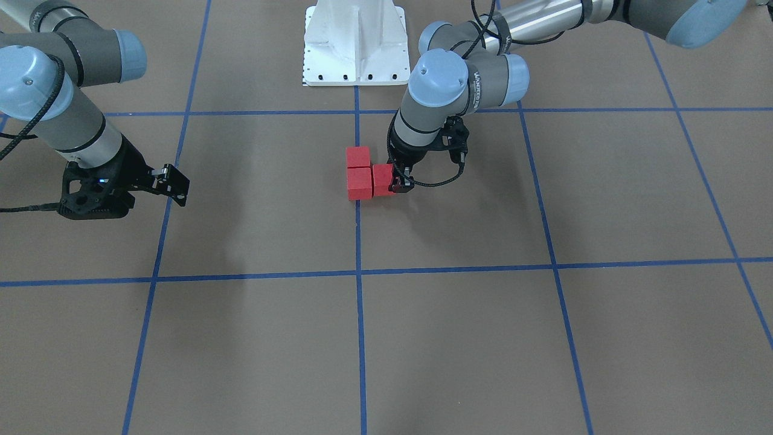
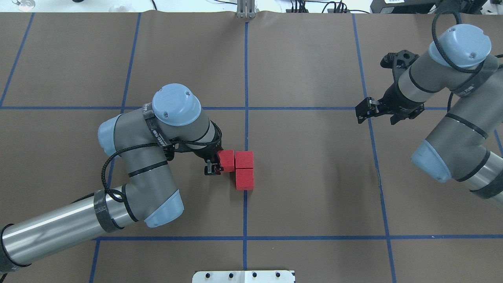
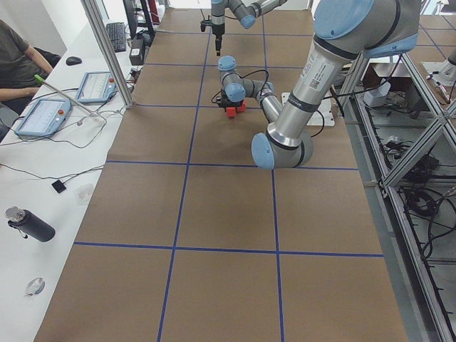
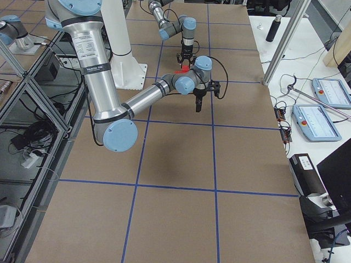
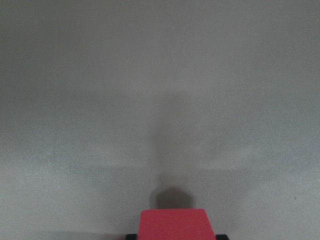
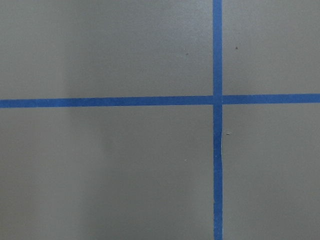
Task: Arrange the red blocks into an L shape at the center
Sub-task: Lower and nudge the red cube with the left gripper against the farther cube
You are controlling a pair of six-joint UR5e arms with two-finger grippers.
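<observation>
Both my arms, the left arm (image 2: 149, 161) and the right arm (image 2: 444, 129), are built alike: matte grey joint housings closed by round pale-blue caps (image 2: 176, 103), each cap dotted with a few small screws, and bright silver tubes (image 2: 51, 232) between them. White lettering (image 1: 477, 84) runs along a grey housing, too small to read. A black braided cable (image 2: 107, 173) loops outside each arm, strapped to the tube by a dark band (image 2: 104, 210). My left gripper (image 2: 215, 165) and right gripper (image 2: 363, 111) are black, on black skeletal mounts. My base (image 1: 356, 42) is a white pedestal with a row of dark bolts
</observation>
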